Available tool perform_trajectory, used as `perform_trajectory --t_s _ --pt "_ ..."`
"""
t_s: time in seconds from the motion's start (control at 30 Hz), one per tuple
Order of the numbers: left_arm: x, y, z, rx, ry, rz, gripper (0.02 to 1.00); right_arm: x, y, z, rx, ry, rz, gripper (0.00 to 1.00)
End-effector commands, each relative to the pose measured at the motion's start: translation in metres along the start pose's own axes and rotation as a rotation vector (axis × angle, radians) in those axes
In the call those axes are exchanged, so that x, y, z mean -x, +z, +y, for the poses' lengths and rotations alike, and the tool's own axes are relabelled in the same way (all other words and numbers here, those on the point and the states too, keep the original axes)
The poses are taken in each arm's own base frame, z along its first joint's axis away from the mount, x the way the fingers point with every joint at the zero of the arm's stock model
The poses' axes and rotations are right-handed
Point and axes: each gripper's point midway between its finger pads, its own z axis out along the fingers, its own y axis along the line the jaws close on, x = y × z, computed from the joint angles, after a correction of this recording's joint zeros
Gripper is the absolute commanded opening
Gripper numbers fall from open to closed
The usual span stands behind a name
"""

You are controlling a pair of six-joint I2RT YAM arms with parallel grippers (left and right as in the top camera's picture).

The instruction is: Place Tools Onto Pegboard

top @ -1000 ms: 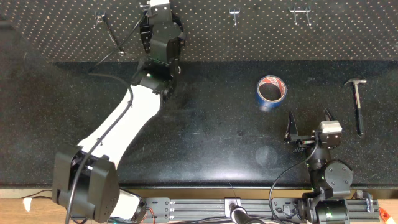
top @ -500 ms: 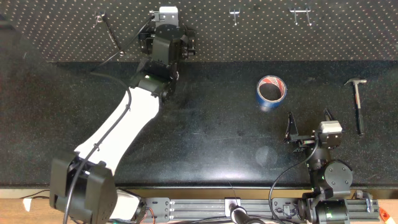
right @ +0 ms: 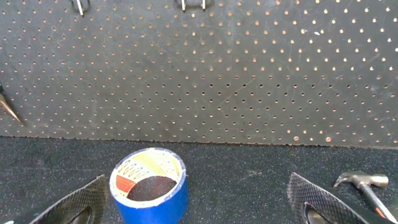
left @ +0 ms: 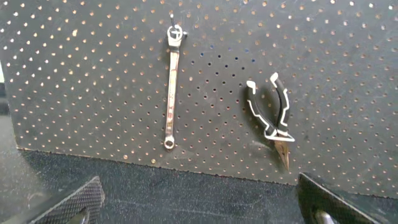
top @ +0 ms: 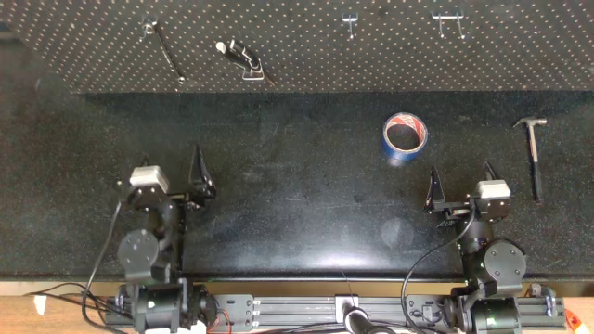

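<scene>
Since a second ago the left arm has pulled back from the pegboard. We now see it folded low near its base at the left of the table. The pliers it was holding up there now hang on the board by themselves, handles up and nose pointing down. They are just beside the wrench, which hangs from its own hook.

The left gripper sits well clear of the board with its jaws spread wide and nothing between them. From its wrist we look straight at the wrench and the pliers, side by side and apart.

The right gripper rests near its base, jaws also parted and empty. Ahead of it the blue tape roll stands on the table, with the hammer lying off to its right side. In the top view the tape roll and hammer are well apart, both on the table below two bare hooks.
</scene>
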Motion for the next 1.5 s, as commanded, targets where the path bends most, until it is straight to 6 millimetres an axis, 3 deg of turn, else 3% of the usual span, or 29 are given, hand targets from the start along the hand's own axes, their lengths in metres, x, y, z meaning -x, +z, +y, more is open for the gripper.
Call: perform_trajectory --t_s 0.03,0.13,0.2,0.27,0.37,0.47,0.63,0.73,1.2,1.33,1.4,1.5 --pt "-0.010 -0.014 0.001 -0.002 0.007 -0.064 0.996 -0.001 0.000 0.002 0.007 -0.008 0.001 0.936" --pt "-0.018 -0.016 -0.004 0.005 0.003 -0.039 0.996 -0.001 0.000 0.002 0.007 -0.008 0.001 0.936" --pt "-0.041 -0.017 -0.012 -0.012 0.023 0.052 0.996 -0.001 0.000 0.002 0.007 -0.008 0.001 0.936" --pt "-0.042 -0.017 -0.014 -0.022 0.120 0.052 0.996 -0.001 0.000 0.002 0.007 -0.008 0.001 0.936" --pt "-0.042 -0.017 -0.013 -0.027 0.128 0.053 0.996 -0.001 0.000 0.002 0.007 -0.008 0.001 0.936" --pt "-0.040 -0.017 0.004 0.039 0.125 0.049 0.996 -0.001 0.000 0.002 0.007 -0.008 0.001 0.934" --pt "-0.040 -0.017 0.002 0.034 0.126 0.050 0.998 -0.001 0.000 0.002 0.007 -0.008 0.001 0.939" --pt "-0.042 -0.017 -0.015 -0.038 0.129 0.055 0.998 -0.001 0.000 0.002 0.007 -0.008 0.001 0.936" --pt "-0.042 -0.017 -0.015 -0.039 0.129 0.054 0.996 -0.002 0.000 -0.005 -0.030 -0.007 0.005 0.936" --pt "-0.042 -0.017 -0.015 -0.038 0.129 0.054 0.993 0.029 0.004 -0.005 -0.035 0.045 -0.052 0.936" --pt "-0.042 -0.017 -0.015 -0.038 0.129 0.054 0.996 0.068 0.011 -0.004 -0.027 0.046 -0.144 0.936" --pt "-0.042 -0.017 -0.015 -0.038 0.129 0.054 0.996 0.127 0.032 0.017 0.093 0.043 -0.144 0.936"
